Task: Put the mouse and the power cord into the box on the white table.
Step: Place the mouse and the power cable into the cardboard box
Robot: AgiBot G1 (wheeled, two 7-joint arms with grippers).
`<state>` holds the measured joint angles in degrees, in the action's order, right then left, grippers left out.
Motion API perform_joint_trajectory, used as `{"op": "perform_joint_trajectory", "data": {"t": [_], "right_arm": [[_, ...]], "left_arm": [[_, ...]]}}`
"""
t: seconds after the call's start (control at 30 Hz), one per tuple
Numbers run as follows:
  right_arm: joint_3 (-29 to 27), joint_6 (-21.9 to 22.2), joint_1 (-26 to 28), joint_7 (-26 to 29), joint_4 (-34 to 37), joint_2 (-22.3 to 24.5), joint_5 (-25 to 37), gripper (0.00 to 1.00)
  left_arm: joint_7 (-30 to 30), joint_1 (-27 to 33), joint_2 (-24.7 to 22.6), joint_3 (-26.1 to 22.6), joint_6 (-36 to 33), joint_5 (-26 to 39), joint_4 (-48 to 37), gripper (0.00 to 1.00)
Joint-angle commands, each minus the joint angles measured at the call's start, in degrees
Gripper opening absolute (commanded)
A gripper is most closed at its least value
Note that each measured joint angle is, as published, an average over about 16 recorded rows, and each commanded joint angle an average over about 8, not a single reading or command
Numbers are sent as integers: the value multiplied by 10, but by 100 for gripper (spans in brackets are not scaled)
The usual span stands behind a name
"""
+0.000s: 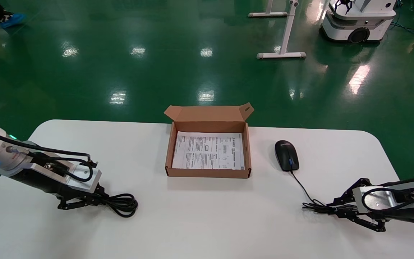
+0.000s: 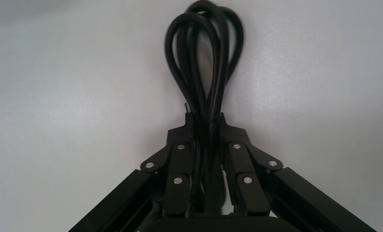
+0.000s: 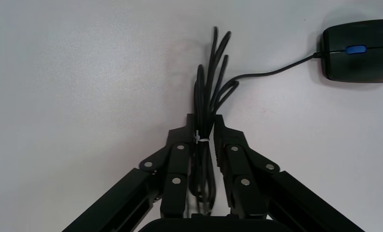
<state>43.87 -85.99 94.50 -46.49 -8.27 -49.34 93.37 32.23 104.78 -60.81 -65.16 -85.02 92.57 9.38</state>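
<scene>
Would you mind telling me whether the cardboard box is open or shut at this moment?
Open. The box has its flap lid standing up at the far side, so the white printed sheet lining its bottom shows; nothing else lies inside.

Hidden between the fingers of the left gripper [image 2: 204, 121]: the gathered end of the power cord [image 2: 204, 58], chunky plug not visible; top of its loops cut by the left wrist view's edge. In view between the fingers of the right gripper [image 3: 205, 121]: the tied part of the mouse [image 3: 361, 50] cable. Too small to read: print on the box [image 1: 207, 173] sheet.
</scene>
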Motion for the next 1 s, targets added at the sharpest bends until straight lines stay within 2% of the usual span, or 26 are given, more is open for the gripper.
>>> {"op": "perform_joint_trajectory", "data": {"t": [0.03, 0.3, 0.57, 0.8, 1.0], "right_arm": [[0, 0, 0, 0, 0, 0, 0, 0], [-9, 0, 22, 8, -1, 5, -11, 0], [-39, -4, 126, 50, -4, -5, -49, 0], [-65, 26, 207, 67, -4, -51, -83, 0], [-75, 38, 221, 51, 1, -106, -98, 0]], "left_arm": [[1, -1, 0, -1, 1, 2, 1, 0], [-33, 20, 16, 38, -12, -56, -16, 0], [-75, 88, 52, 87, -21, -122, 6, 0], [-102, 162, 52, 122, 45, -158, 50, 0], [-101, 202, 27, 154, 126, -191, 69, 0]]}}
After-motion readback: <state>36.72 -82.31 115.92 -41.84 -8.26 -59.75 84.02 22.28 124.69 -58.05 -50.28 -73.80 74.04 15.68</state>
